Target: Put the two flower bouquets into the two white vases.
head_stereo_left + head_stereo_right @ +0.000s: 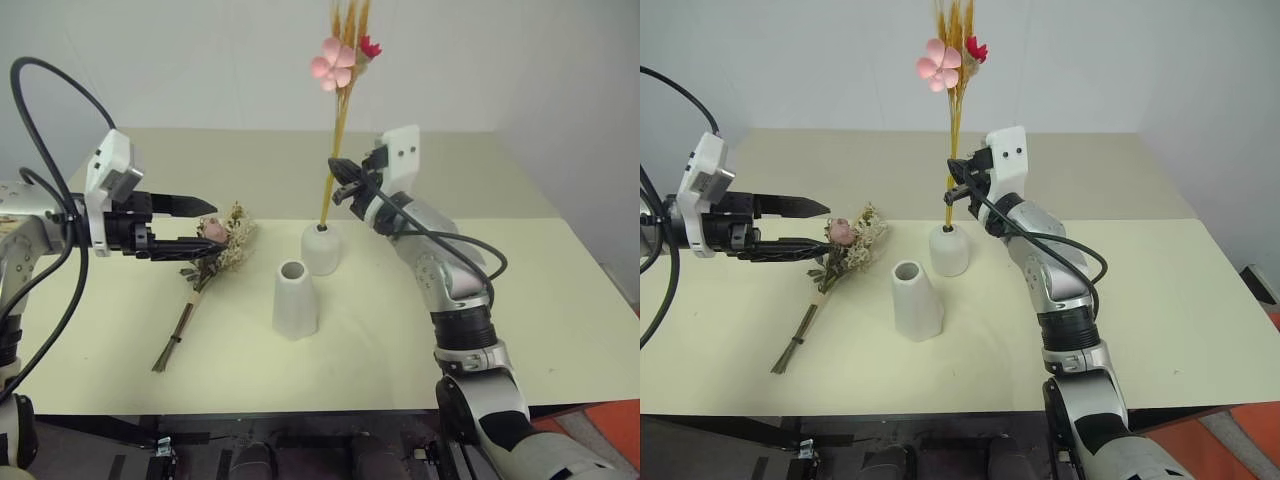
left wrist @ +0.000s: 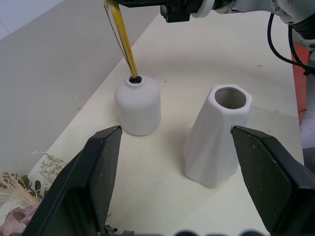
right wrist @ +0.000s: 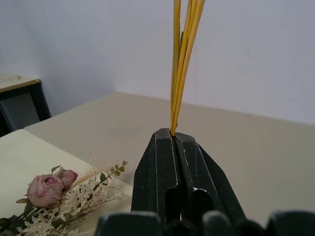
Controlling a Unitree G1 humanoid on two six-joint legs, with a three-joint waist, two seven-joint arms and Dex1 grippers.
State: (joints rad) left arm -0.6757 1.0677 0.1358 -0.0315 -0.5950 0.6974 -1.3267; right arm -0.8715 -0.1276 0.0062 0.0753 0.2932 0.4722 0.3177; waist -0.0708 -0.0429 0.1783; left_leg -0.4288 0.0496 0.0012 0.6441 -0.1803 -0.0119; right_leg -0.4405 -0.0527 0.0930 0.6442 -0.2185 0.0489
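A: Where the right gripper [image 1: 958, 185] meets the slim wheat-stalk bouquet [image 1: 345, 75], its two black fingers are pressed together on the yellow stalks, partway up the bunch. Confirmed from the right wrist view: stalks rise out from between the closed fingertips [image 3: 174, 147].

B: Noted. Stalk ends?

A: Lower ends sit inside the narrow mouth of the short round-bulbed vase [image 1: 321, 249]. The left wrist view shows them entering the opening. Bunch stands nearly upright above that vase, with pink and red flowers at the top.

B: Left gripper [image 1: 200, 226]?

A: Jaws spread wide, nothing between them. It hangs above the table, pointing toward the round vase from the robot's left. Its fingertips are well above the head of the bushy dried bouquet [image 1: 215, 250]; they do not touch it.

B: Position of that bouquet?

A: Lying flat on the pale yellow table [image 1: 560, 300], to the left of the round vase, well apart from it. Pink rose and white sprigs point toward the vase, stems trail away toward the table's near edge.

B: Second vase?

A: Taller tapered cone vase [image 1: 295, 299] stands upright, mouth empty, just beside the round vase on its near-left side, between it and the dried bouquet's stems.
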